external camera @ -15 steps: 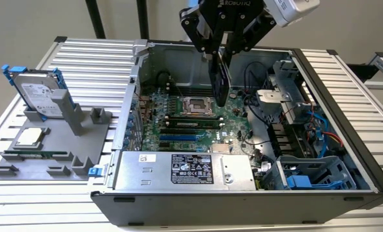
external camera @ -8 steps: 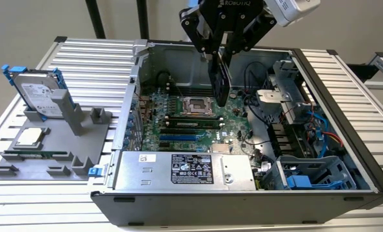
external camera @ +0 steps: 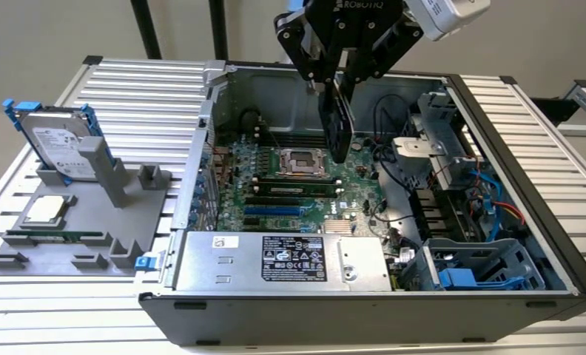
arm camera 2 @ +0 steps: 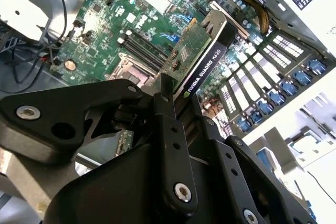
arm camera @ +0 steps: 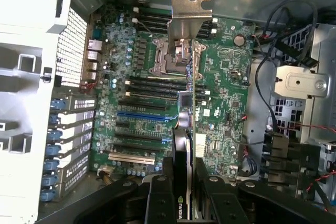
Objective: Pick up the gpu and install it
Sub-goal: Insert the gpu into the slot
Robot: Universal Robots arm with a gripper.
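Exterior view: raised, well back from the motherboard, angled down onto it. Both wrist views: close above the motherboard, facing down along the gripper and its clamped gpu. All three share the motherboard.

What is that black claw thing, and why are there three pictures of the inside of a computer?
The black claw is the gripper on the end of a robot arm. It works like a hand with two fingers. One picture comes from a camera standing off to the side that sees the whole scene. The other two come from cameras riding on the arm near the claw, so they look past it. The big open box is a computer case lying on a metal table. The green board inside it is the motherboard. The gripper pinches the gpu, a green card with a black block, and holds it above the motherboard. It looks not yet plugged in. At the exterior view's left, a grey holder carries a hard drive, a square chip and a memory stick.
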